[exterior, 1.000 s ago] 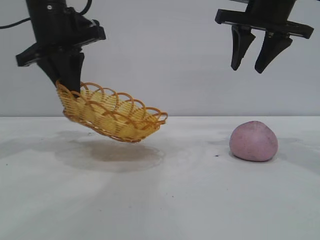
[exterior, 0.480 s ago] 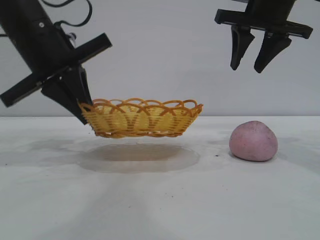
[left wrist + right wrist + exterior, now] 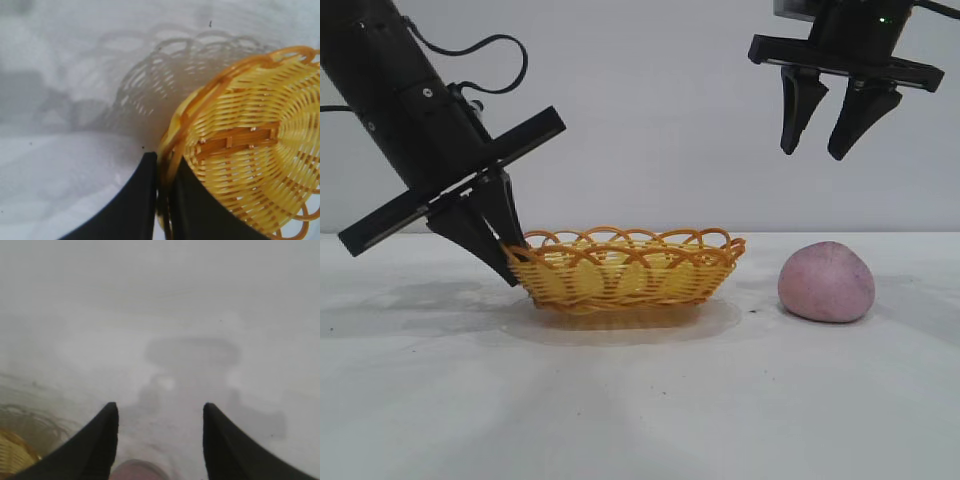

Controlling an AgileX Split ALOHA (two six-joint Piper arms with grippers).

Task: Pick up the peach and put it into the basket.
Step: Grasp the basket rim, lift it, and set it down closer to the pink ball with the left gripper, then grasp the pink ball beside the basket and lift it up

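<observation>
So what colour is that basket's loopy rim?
Orange-brown, above a yellow weave; the basket shows it best in the exterior view.

The exterior camera sits low, near table (image 3: 640,400) level, facing the basket (image 3: 625,272) side-on from close by. The left wrist camera looks steeply down onto the basket's rim (image 3: 200,100), very near. The right wrist camera looks down from higher, catching the basket (image 3: 15,452) at its edge.

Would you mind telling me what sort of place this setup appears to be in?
Probably a robot test bench: a bare white table against a plain wall, two black grippers, left and right, and only a basket and peach.
</observation>
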